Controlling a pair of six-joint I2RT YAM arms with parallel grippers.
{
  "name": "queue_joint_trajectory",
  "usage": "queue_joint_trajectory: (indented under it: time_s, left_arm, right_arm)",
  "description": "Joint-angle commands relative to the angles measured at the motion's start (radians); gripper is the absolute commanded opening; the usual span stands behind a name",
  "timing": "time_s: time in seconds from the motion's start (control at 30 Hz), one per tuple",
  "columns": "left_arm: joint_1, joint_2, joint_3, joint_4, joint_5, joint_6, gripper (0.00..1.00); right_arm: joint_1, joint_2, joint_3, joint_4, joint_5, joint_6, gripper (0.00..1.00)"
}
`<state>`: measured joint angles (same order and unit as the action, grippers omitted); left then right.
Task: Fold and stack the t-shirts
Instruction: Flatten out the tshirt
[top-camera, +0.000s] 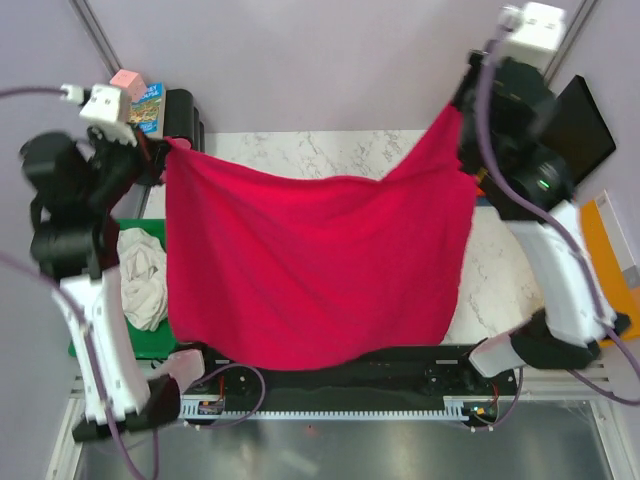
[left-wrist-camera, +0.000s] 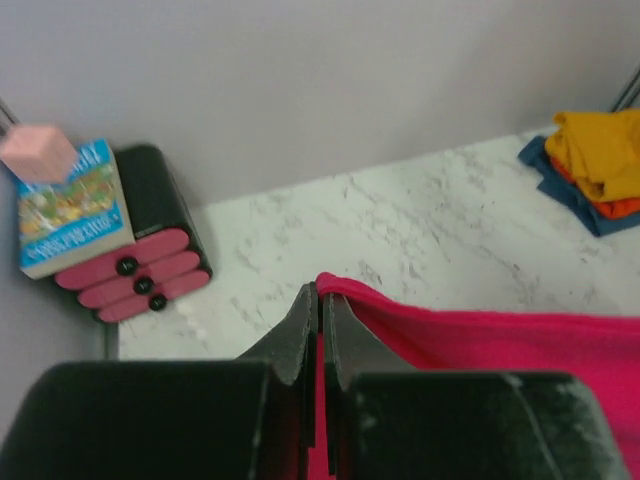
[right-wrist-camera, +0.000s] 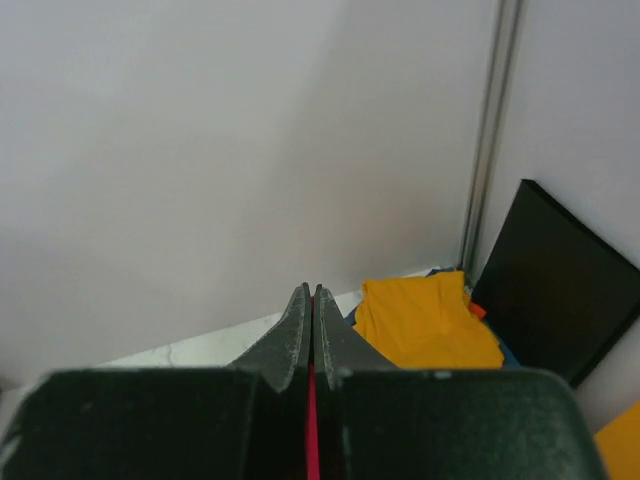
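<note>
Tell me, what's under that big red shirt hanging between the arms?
Past the red shirt, only white marble table shows, behind it and to its right. The cloth blocks most of the tabletop from the overhead view, so anything there is hidden.

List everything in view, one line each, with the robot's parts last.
red shirt: one, crimson, hanging spread between both grippers above the table
white shirt: one, white, crumpled in the green bin
shirt pile: one, yellow-orange over orange over blue, table's far right corner
green bin: one, green, left side
cases: one stack, pink and black, far left by the wall
book: one, blue-green cover, on the cases
pink block: one, pink, at the book's corner
black panel: one, black, right of the pile
orange board: one, orange, right edge
table: one, white marble
left gripper: shut on red shirt
right gripper: shut on red shirt
</note>
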<state>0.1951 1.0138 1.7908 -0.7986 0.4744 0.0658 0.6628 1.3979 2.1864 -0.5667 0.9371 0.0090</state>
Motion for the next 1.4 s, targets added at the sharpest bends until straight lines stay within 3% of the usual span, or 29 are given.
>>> queue_joint_trajectory:
  time_s: [0.0,0.13,0.27,0.47,0.8,0.93,1.1,1.37]
  left_arm:
    - [0.003,0.192,-0.024,0.142,-0.029,0.038,0.02]
    - [0.003,0.379,0.056,0.203,-0.051,0.031,0.02]
    - [0.003,0.506,0.227,0.22,-0.075,0.002,0.02]
    - [0.004,0.56,0.421,0.208,-0.053,-0.057,0.02]
    - [0.006,0.339,0.43,0.119,-0.051,-0.043,0.02]
    - [0.003,0.153,0.308,0.062,-0.016,-0.04,0.02]
    - [0.004,-0.036,0.213,-0.059,0.017,-0.028,0.02]
    - [-0.014,-0.138,0.343,-0.241,-0.051,-0.017,0.02]
  right_arm:
    - [-0.187,0.229,0.081,-0.039,-0.154,0.167,0.0]
    - [-0.245,0.389,0.214,-0.05,-0.202,0.183,0.0]
    - [-0.273,0.47,0.303,-0.012,-0.237,0.169,0.0]
    - [-0.281,0.406,0.323,0.016,-0.273,0.164,0.0]
    - [-0.175,0.139,0.193,0.033,-0.282,0.054,0.0]
    - [-0.042,-0.012,0.043,0.042,-0.206,-0.05,0.0]
    - [-0.002,-0.187,-0.108,0.018,-0.181,-0.093,0.0]
    - [0.0,-0.358,-0.128,0.004,-0.155,-0.127,0.0]
